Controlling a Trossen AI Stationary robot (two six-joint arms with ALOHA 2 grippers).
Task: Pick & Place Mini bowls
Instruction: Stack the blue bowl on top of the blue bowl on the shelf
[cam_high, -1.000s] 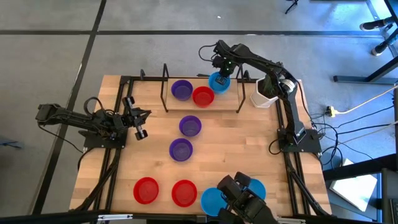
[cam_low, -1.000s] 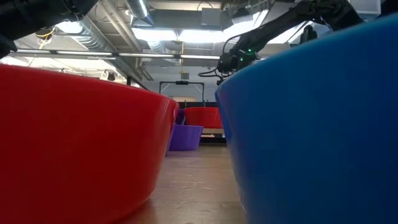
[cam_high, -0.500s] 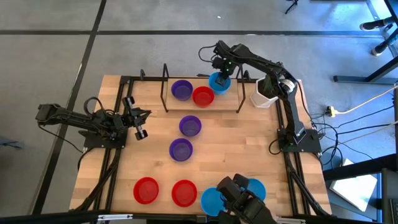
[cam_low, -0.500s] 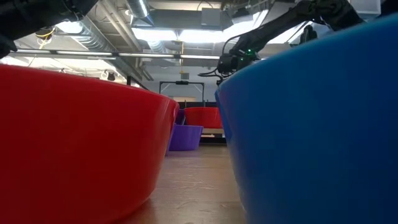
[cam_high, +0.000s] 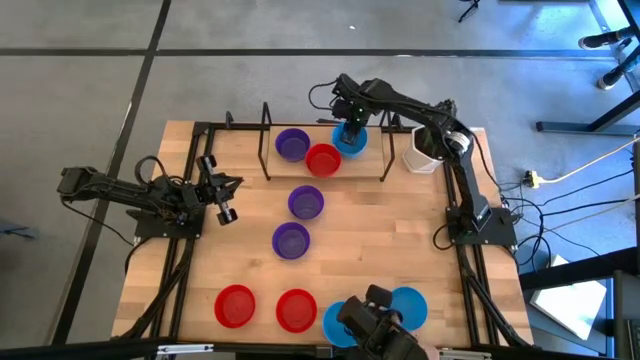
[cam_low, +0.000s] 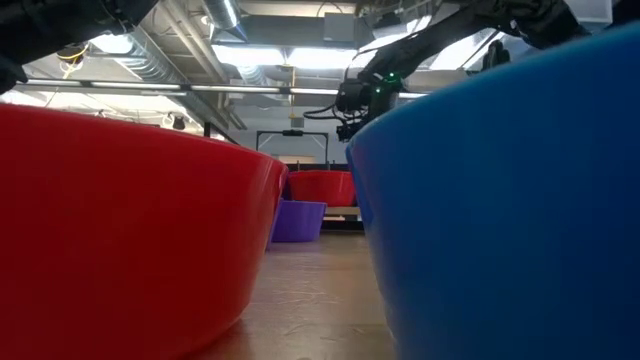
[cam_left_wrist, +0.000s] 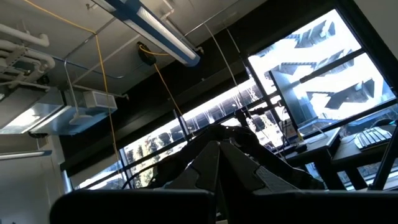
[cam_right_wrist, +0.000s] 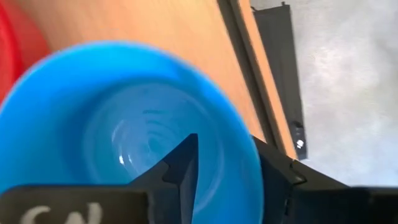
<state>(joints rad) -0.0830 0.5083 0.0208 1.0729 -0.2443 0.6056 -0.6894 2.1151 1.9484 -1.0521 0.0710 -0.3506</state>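
Your right tool (cam_high: 350, 132) grips the light blue bowl (cam_high: 352, 141) by its rim, just beside the red bowl (cam_high: 324, 158); left tool (cam_high: 224, 196) shut and parked.

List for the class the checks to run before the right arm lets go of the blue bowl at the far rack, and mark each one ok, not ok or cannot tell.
1. Right gripper pinches the blue bowl by its rim, one finger inside: ok.
2. Bowl resting on the table: cannot tell.
3. Bowl apart from the red bowl beside it: cannot tell; they look very close from above.
4. Purple bowl out of the way: ok.
5. Left gripper parked at the left edge, away from the bowls: ok.
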